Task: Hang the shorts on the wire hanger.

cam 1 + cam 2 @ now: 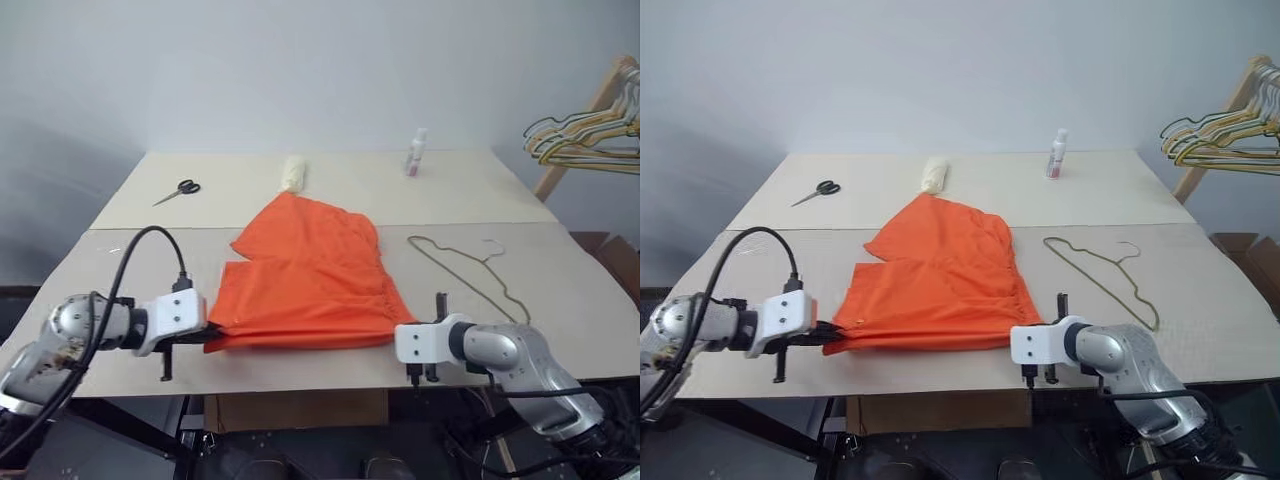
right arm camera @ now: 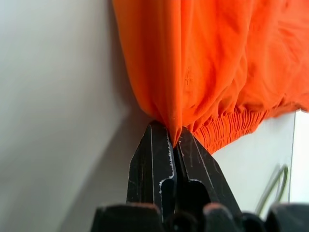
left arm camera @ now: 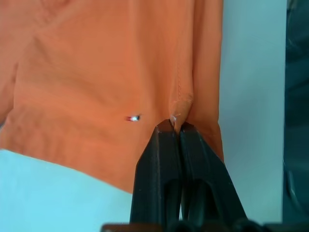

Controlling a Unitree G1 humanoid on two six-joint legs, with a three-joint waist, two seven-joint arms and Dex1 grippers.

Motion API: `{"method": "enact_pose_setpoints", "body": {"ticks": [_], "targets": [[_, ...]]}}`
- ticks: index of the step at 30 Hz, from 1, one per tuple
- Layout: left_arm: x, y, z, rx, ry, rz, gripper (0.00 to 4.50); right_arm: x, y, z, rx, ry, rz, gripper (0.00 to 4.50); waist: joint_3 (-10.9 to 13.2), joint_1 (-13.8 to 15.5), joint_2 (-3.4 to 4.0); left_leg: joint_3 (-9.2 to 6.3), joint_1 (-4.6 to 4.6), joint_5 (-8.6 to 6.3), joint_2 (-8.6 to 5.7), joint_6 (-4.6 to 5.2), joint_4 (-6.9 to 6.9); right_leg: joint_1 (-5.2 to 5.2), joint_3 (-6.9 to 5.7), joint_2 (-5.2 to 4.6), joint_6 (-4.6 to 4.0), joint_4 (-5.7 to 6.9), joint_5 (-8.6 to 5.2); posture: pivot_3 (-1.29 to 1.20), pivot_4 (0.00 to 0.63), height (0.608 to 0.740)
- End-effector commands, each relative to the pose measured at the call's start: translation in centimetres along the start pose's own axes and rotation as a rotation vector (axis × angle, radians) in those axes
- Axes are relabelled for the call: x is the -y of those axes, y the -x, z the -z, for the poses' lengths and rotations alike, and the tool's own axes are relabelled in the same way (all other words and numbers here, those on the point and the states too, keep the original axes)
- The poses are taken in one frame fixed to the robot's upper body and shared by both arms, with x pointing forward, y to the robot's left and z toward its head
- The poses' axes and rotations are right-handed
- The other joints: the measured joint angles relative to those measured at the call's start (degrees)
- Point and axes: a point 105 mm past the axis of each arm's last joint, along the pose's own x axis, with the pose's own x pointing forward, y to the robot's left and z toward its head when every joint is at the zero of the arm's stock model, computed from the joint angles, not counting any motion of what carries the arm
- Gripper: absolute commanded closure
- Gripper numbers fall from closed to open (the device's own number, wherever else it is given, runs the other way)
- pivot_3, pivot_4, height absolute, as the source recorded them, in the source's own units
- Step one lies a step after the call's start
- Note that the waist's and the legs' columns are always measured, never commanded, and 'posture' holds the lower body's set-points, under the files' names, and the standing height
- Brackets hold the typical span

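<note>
The bright orange shorts (image 1: pixel 305 275) lie spread on the near table, folded over so the gathered waistband (image 2: pixel 231 126) sits at the near right corner. My left gripper (image 3: pixel 175 126) is shut on the cloth's near left corner (image 1: pixel 212 338). My right gripper (image 2: pixel 175 137) is shut on the near right corner (image 1: pixel 392 332), pinching a fold beside the waistband. The shorts stretch flat between the two grippers along the table's front edge. The thin olive-grey wire hanger (image 1: pixel 468 268) lies flat on the table right of the shorts, hook toward the far side.
Black-handled scissors (image 1: pixel 178 191), a pale yellow roll (image 1: pixel 292 173) and a small white bottle (image 1: pixel 415 153) stand on the far table. A bunch of coloured hangers (image 1: pixel 590 135) hangs on a wooden rack at the far right. The table's front edge (image 1: pixel 300 385) runs just below my grippers.
</note>
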Motion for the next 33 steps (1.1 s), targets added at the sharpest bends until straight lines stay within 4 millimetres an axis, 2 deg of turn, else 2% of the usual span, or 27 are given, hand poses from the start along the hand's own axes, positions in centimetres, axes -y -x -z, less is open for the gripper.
{"method": "enact_pose_setpoints", "body": {"ticks": [1, 5, 9, 12, 14, 17, 20, 21, 23, 26, 29, 33], "targets": [[-0.2, 1.6, 1.3, -0.092, -0.023, -0.011, 4.5, 0.0, 0.6, -0.4, 0.0, 0.033, -0.049, 4.48, 0.02, 0.14, -0.01, 0.0, -0.02, 0.0, -0.02, 0.01, 0.0, -0.01, 0.0, -0.03, 0.0, 0.0, 0.0, 0.08, 0.0, 0.74], [0.2, 1.2, 2.2, -0.127, -0.026, -0.026, 4.5, -0.9, 0.7, -1.8, 0.107, 0.059, -0.134, 4.48, 0.04, 0.83, -0.05, -0.01, -0.03, -0.01, -0.01, 0.01, 0.0, 0.01, -0.07, -0.04, 0.01, -0.02, 0.0, 0.09, 0.0, 0.74], [0.5, 0.2, 2.0, -0.095, -0.012, -0.059, 4.5, -0.8, 0.1, -1.5, 0.112, 0.094, -0.14, 4.48, 0.05, 1.13, -0.09, -0.01, -0.01, -0.01, -0.01, 0.01, 0.01, 0.02, -0.07, -0.04, 0.01, 0.0, -0.01, 0.11, 0.0, 0.74], [1.0, 0.2, 1.8, -0.066, 0.006, -0.029, 3.82, -1.2, 0.7, -1.7, 0.146, 0.11, -0.178, 3.77, 0.06, 1.51, -0.1, 0.0, -0.03, -0.01, -0.01, 0.01, 0.0, -0.02, -0.07, -0.04, 0.01, 0.0, 0.0, 0.1, 0.0, 0.74], [1.0, 0.3, 1.8, -0.068, -0.005, -0.035, 3.17, -1.2, 1.0, -1.9, 0.159, 0.104, -0.187, 3.07, 0.06, 1.66, -0.1, -0.01, -0.03, -0.01, -0.02, 0.01, -0.01, -0.02, -0.07, -0.05, 0.01, -0.01, 0.0, 0.1, 0.0, 0.74], [1.3, 1.5, 2.0, -0.082, -0.006, 0.012, 2.2, -0.7, 2.3, -2.1, 0.208, 0.036, -0.194, 2.03, 0.06, 1.69, -0.12, -0.01, -0.03, -0.01, 0.0, 0.01, 0.0, 0.01, -0.08, -0.05, 0.0, 0.0, -0.01, 0.09, 0.0, 0.74], [1.0, 3.5, 1.8, -0.088, 0.014, 0.051, 1.22, 1.5, 3.8, -1.8, 0.243, -0.05, -0.115, 0.97, 0.09, 1.63, -0.14, -0.01, -0.03, -0.01, 0.03, 0.01, 0.01, 0.0, -0.08, -0.05, 0.0, 0.0, -0.01, 0.08, 0.0, 0.74], [0.6, 4.1, 1.8, -0.095, 0.016, 0.042, 0.83, 2.5, 4.2, -1.7, 0.249, -0.099, -0.071, 0.56, 0.09, 1.63, -0.15, 0.0, -0.01, -0.01, 0.03, 0.02, 0.0, 0.02, -0.08, -0.05, 0.0, -0.01, -0.01, 0.08, 0.0, 0.74], [-0.5, 4.9, 1.4, -0.072, 0.032, 0.0, 0.18, 3.9, 4.8, -1.3, 0.262, -0.183, -0.017, 0.0, 0.1, 1.6, -0.14, 0.0, -0.01, -0.01, 0.05, 0.01, 0.0, 0.02, -0.1, -0.05, 0.0, -0.01, -0.01, 0.07, 0.0, 0.74], [-1.8, 5.6, -0.5, 0.057, 0.044, -0.04, 0.18, 6.2, 5.2, -0.8, 0.276, -0.306, 0.091, 0.0, 0.1, 1.58, -0.14, -0.01, 0.0, -0.01, 0.08, 0.01, 0.0, 0.02, -0.12, -0.02, 0.0, 0.0, -0.01, 0.07, 0.0, 0.74], [-2.8, 4.7, -4.0, 0.25, 0.058, -0.059, 0.18, 9.3, 4.1, 0.0, 0.274, -0.473, 0.259, 0.0, 0.09, 1.48, -0.16, 0.0, 0.0, -0.01, 0.08, 0.01, 0.01, 0.01, -0.12, -0.02, -0.01, 0.04, -0.01, 0.06, 0.0, 0.74], [-2.7, 0.7, -7.2, 0.383, 0.04, -0.026, 0.18, 12.7, 0.5, 1.3, 0.202, -0.651, 0.454, 0.0, 0.06, 1.3, -0.17, -0.01, -0.02, 0.0, -0.01, -0.01, 0.03, -0.05, -0.08, -0.05, -0.03, 0.15, 0.01, 0.06, 0.0, 0.74]]}}
